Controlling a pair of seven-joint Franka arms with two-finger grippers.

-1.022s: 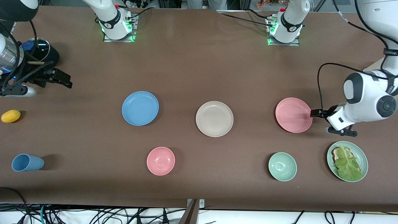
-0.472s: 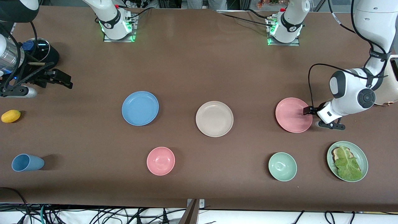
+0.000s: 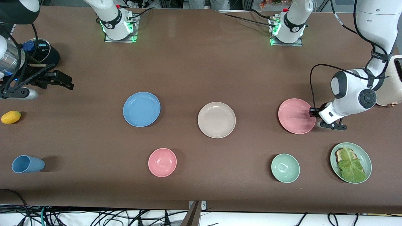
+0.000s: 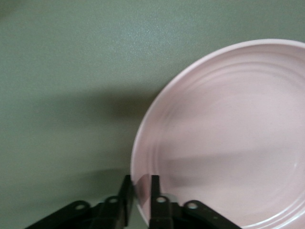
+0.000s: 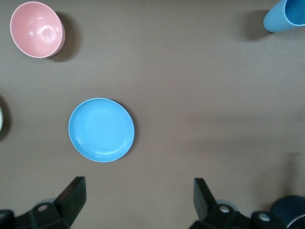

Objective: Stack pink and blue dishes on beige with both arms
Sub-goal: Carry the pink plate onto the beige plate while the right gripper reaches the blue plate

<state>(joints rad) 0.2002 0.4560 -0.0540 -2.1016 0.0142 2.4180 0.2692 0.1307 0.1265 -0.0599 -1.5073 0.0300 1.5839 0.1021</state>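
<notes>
The pale pink plate (image 3: 295, 116) (image 4: 228, 133) lies flat toward the left arm's end of the table. My left gripper (image 3: 312, 112) (image 4: 140, 183) is low at its rim, one finger inside and one outside, closing on the edge. The beige plate (image 3: 216, 120) sits mid-table with nothing on it. Toward the right arm's end lies the sky blue plate (image 3: 141, 109) (image 5: 101, 130). My right gripper (image 3: 64, 84) (image 5: 138, 191) waits open and holding nothing, over the table's end past the blue plate.
Nearer the front camera stand a pink bowl (image 3: 162, 162) (image 5: 37, 29), a green bowl (image 3: 285, 168), a green plate (image 3: 333, 157) with lettuce and bread, and a tipped blue cup (image 3: 27, 164) (image 5: 285, 15). A yellow fruit (image 3: 11, 117) and a black pot (image 3: 42, 53) lie by the right gripper.
The left arm swung in toward the pink plate and its fingers came onto the rim. The plates and the right arm have not moved.
</notes>
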